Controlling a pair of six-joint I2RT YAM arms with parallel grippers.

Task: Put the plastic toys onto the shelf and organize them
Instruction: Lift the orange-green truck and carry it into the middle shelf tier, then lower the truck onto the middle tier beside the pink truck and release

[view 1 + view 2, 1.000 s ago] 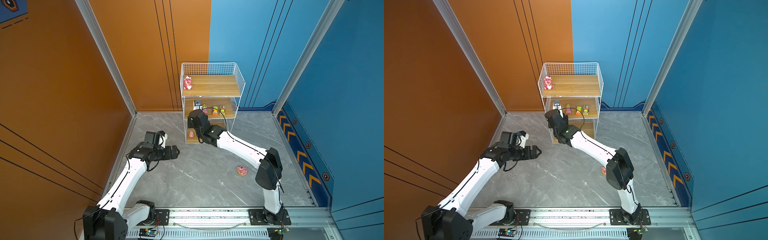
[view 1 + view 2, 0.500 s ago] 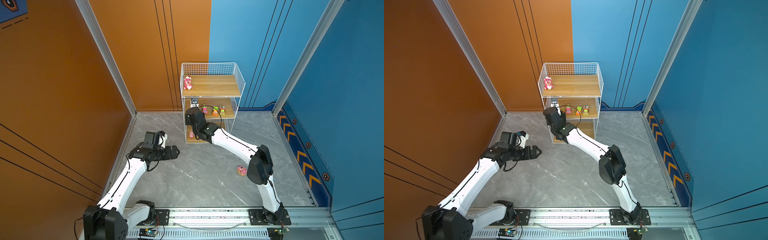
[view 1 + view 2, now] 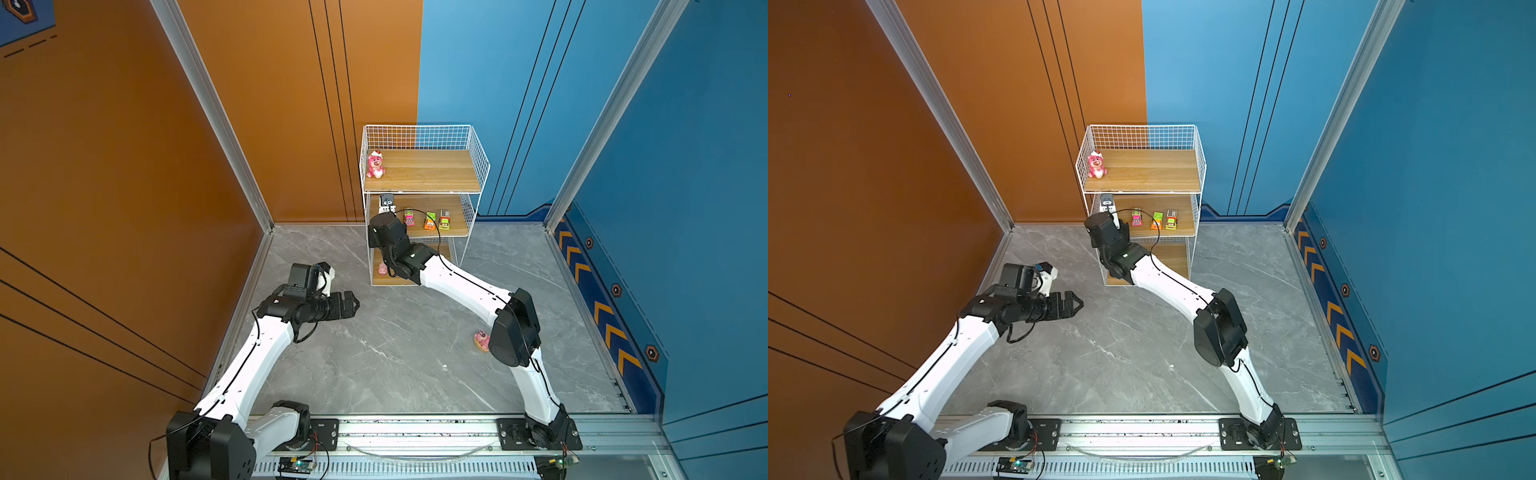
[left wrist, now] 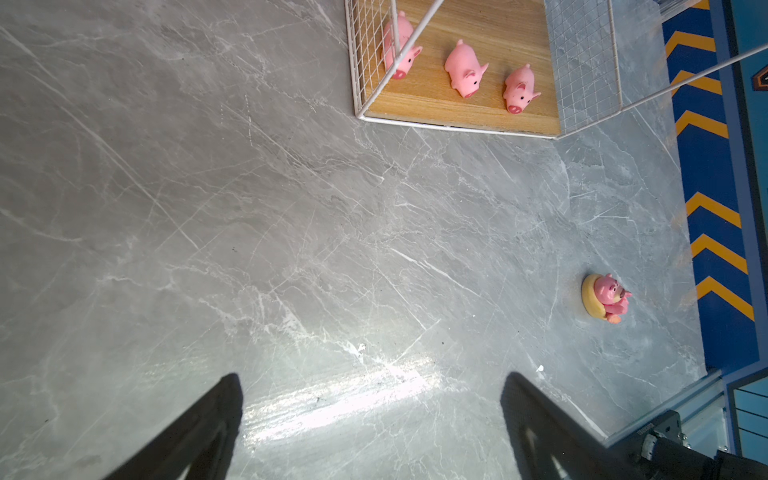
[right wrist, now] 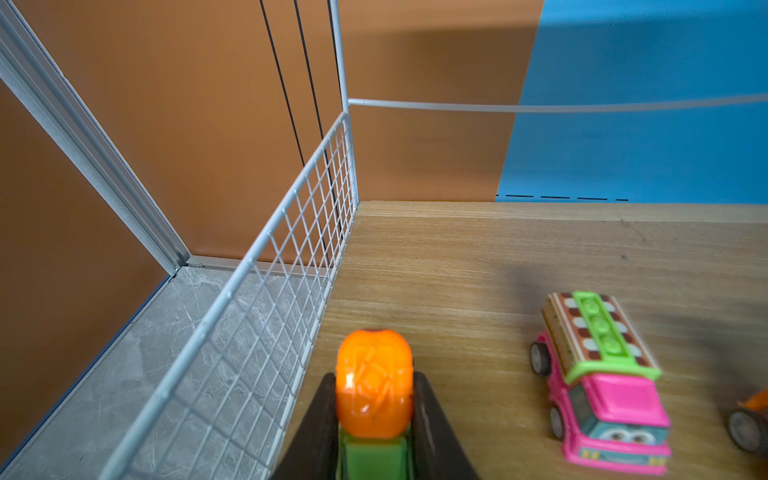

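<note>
Over the grey floor, the left fingers point(image 4: 199, 432) hang spread and empty. Beyond them the pink bear point(image 4: 606, 297) lies on the floor (not yet shelved). Farther back, at the shelf point(image 3: 419, 192), the right fingers point(image 5: 320, 419) clamp an orange-and-green vehicle point(image 5: 374, 386) over the middle board point(image 5: 478, 257), just beside the mesh side point(image 5: 291, 249). It is best lowered level, wheels down and parallel to the pink vehicle point(image 5: 602, 386), then released.

I can read no text, brand or number anywhere; the tiny print on the metal rail point(image 4: 648, 428) is too blurred.
</note>
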